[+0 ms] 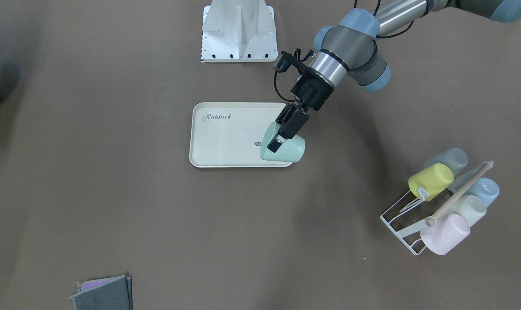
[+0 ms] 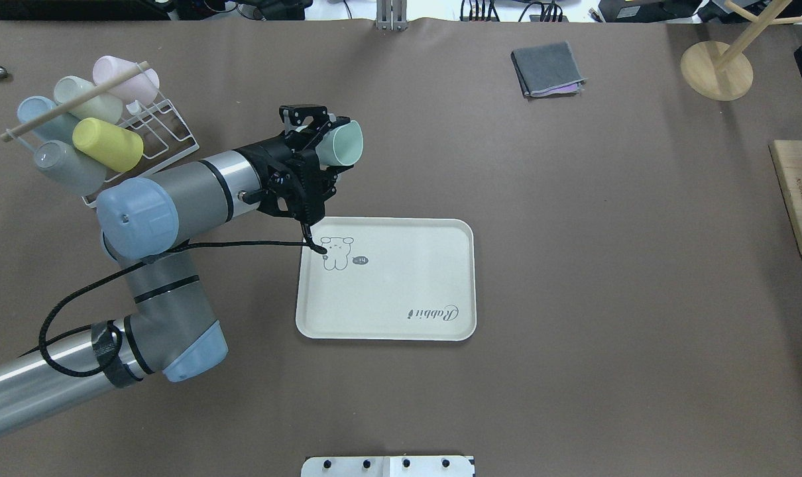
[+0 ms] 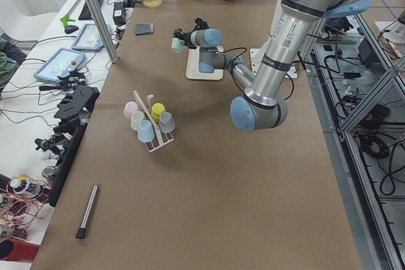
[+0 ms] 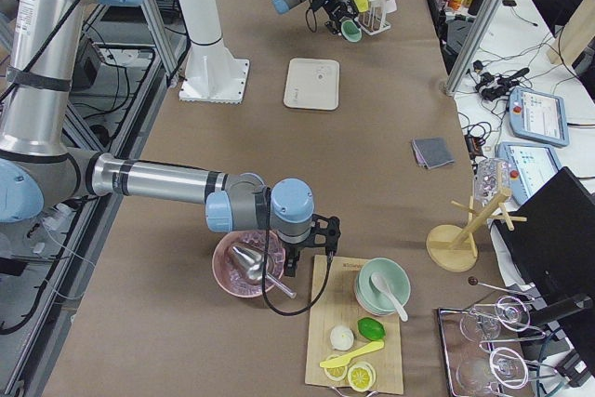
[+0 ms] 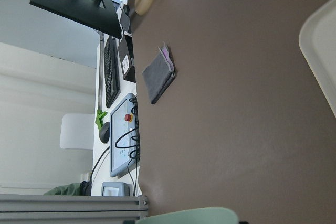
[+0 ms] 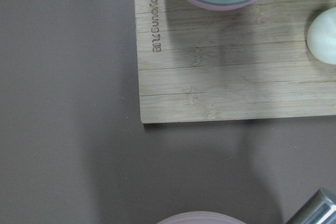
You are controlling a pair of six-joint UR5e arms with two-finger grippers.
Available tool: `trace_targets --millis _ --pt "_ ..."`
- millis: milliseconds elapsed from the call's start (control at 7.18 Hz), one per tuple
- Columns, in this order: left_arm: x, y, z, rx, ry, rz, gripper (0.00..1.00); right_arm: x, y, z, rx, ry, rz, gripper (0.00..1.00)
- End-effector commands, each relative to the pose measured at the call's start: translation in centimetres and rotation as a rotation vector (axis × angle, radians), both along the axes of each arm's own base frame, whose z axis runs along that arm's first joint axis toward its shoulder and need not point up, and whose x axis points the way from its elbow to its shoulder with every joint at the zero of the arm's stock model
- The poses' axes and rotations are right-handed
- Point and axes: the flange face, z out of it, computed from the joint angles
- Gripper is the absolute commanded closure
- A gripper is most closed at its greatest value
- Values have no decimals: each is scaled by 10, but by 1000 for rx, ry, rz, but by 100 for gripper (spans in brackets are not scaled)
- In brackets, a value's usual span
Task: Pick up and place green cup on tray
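My left gripper (image 1: pixel 283 132) is shut on the pale mint-green cup (image 1: pixel 287 149). It holds the cup tipped on its side in the air, near the corner of the tray (image 1: pixel 226 142) that faces the cup rack. In the overhead view the cup (image 2: pixel 345 143) and left gripper (image 2: pixel 315 140) sit just beyond the cream "Rabbit" tray (image 2: pixel 407 278). The cup's rim (image 5: pixel 194 216) shows at the bottom of the left wrist view. My right gripper (image 4: pixel 316 234) is far off beside a pink bowl. I cannot tell whether it is open or shut.
A white wire rack (image 2: pixel 159 129) with several pastel cups, a yellow one (image 2: pixel 108 143) among them, stands at the table's left. A folded grey cloth (image 2: pixel 548 68), a wooden stand (image 2: pixel 716 69) and a cutting board (image 2: pixel 799 199) lie on the right side.
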Motion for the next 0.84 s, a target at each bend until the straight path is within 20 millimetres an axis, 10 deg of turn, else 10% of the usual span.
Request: trace_targets --millis 0,697 --pt "30 -2 1 -225 244 165 64 0 -1 -2 5 0 -1 0" --pt "84 39 32 -425 602 412 68 0 -1 -3 7 0 0 0"
